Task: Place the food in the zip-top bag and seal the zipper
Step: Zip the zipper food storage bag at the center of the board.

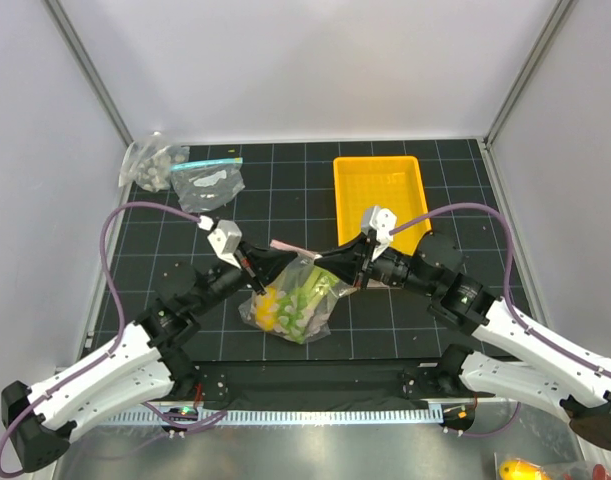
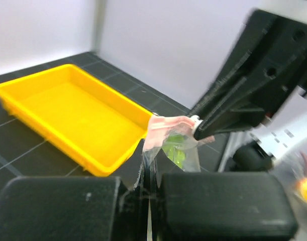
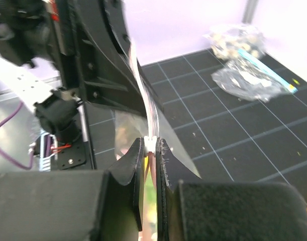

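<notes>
**Black table [image 1: 285,180], zip-top bag [image 1: 330,290] held by its mouth**

Top view: centre frame, limp, food [image 1: 285,305] inside. Left wrist: left gripper [image 2: 150,196] clamps the thin, slippery zipper [image 2: 166,125], bottom centre. Right wrist: right gripper [image 3: 150,150] pinches it likewise.

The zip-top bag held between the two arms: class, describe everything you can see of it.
The zip-top bag is clear, thin, crinkled plastic with a pink-red zipper along its mouth. It hangs over the middle of the black table, mouth uppermost, stretched between the arms: the left gripper and the right gripper each pinch its mouth edge, shut. Through the plastic show a yellow lemon and green food. Whether its bottom rests on the table is unclear.
</notes>
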